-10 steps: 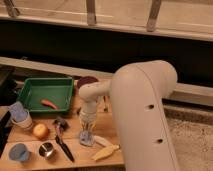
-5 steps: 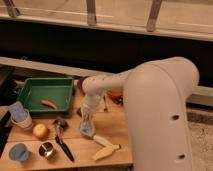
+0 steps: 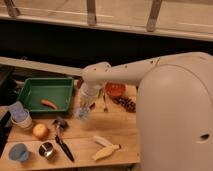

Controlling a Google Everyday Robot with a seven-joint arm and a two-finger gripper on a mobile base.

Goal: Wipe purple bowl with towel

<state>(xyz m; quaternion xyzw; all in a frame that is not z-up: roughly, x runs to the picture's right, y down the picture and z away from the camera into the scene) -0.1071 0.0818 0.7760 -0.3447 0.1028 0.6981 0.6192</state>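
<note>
The towel is bunched into a small grey-blue lump at the tip of the gripper, just right of the green tray. The jaws are pinched fully together on a fold of the cloth. The rest of it hangs below them, and I cannot tell whether its lowest part touches the bench. A tight pinch on one fold suits soft fabric, since it leaves a loose pad underneath to rub with.

The purple bowl shows only as a dark sliver at the tray's far right corner, with most of it hidden behind the robot's wrist. It lies beyond the towel and close to it, so I judge the wiping itself not yet begun: the cloth has to be carried a little farther from the camera and lowered into the bowl.

The orange-red bowl sits to the right of the wrist, close enough to be mistaken for the target. A fork and a dark, knobbly cluster lie near it. In the tray rests a small reddish thing.

Along the bench's near side are a black-handled tool, a round yellow-orange fruit, a metal cup, a blue cup and a pale yellow banana-like thing, all well apart from the path to the bowl.
</note>
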